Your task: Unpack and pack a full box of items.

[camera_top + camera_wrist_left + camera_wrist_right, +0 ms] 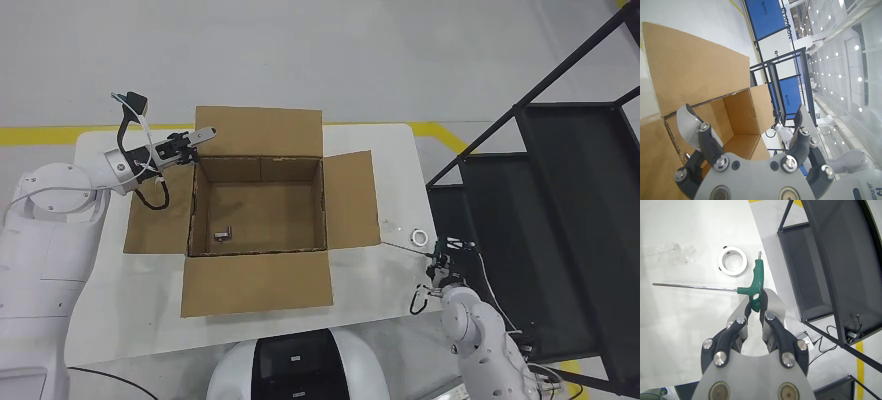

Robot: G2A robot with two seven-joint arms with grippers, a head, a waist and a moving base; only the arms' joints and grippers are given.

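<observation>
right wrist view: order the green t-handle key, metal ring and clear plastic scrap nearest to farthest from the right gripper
1. green t-handle key: its handle is clamped in the right gripper.
2. metal ring: on the table just beyond the handle.
3. clear plastic scrap: farther across the table, past the ring.

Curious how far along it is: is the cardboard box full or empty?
Nearly empty: the box shows bare floor, with one small metal piece near a corner.
</observation>
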